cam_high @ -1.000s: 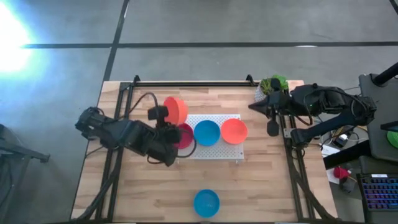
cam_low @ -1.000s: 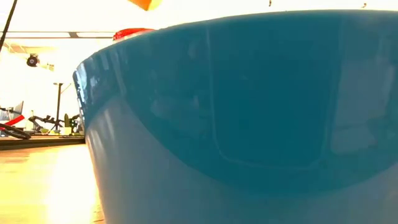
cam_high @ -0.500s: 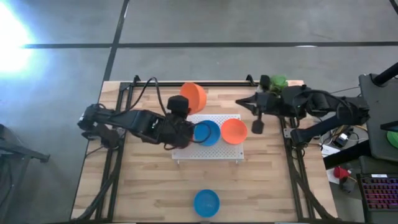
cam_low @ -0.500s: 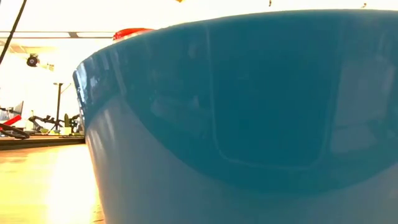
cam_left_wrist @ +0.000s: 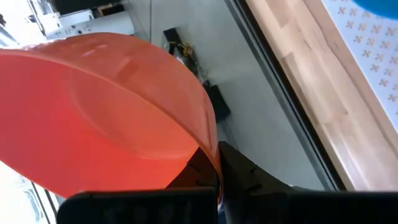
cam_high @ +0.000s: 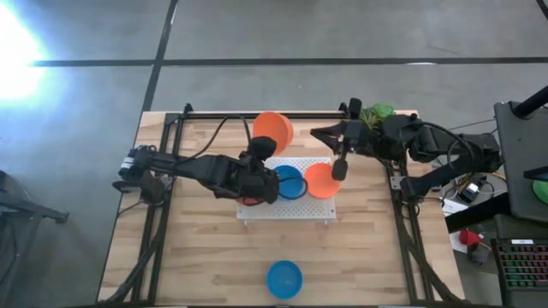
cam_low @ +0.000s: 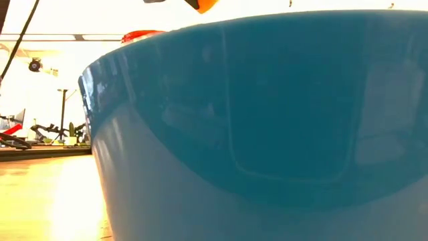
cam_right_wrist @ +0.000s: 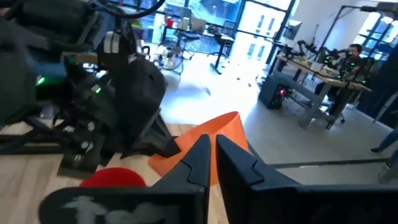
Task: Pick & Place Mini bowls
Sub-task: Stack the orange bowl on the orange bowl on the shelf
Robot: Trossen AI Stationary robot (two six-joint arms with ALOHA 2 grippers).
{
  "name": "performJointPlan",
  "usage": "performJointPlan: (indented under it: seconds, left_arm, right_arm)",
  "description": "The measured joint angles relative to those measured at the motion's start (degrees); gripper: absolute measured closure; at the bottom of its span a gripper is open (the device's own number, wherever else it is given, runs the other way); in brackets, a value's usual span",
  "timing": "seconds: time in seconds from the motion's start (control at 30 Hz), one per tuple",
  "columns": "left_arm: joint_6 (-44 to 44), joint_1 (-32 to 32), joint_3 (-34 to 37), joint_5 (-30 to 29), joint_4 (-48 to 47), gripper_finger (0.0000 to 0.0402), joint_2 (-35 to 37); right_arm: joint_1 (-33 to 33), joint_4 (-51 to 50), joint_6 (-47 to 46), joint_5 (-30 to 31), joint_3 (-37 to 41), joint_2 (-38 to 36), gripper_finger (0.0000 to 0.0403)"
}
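Left gripper sits over the left part of the perforated board, jaws pinched on the rim of one mini bowl — that bowl hangs tilted, toward the table's far edge from the jaws. Just right of those jaws, a second bowl lies on the board. Right gripper is jaws-together in the air, farther toward the table's far edge than the third bowl, at the board's right end. Behind the right gripper, at the table's far right corner — a potted plant. A fourth bowl sits alone at the near edge, well apart from both jaws.
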State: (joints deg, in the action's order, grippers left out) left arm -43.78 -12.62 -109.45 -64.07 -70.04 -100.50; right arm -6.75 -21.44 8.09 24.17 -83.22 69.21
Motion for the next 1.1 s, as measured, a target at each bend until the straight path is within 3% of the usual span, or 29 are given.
performJointPlan:
  seconds: [0.5, 1.1]
  left_arm:
    - [-6.3, 1.4, 0.0, -1.6, 0.1, 0.0402, -0.5]
    - [-12.5, 1.6, 0.1, -6.5, 0.8, 0.0401, -0.5]
  right_arm:
    - [4.9, 3.9, -8.6, -0.1, 0.0, 5.2, 0.0253]
    - [9.7, 6.2, -11.2, -0.9, -0.1, 10.4, 0.0234]
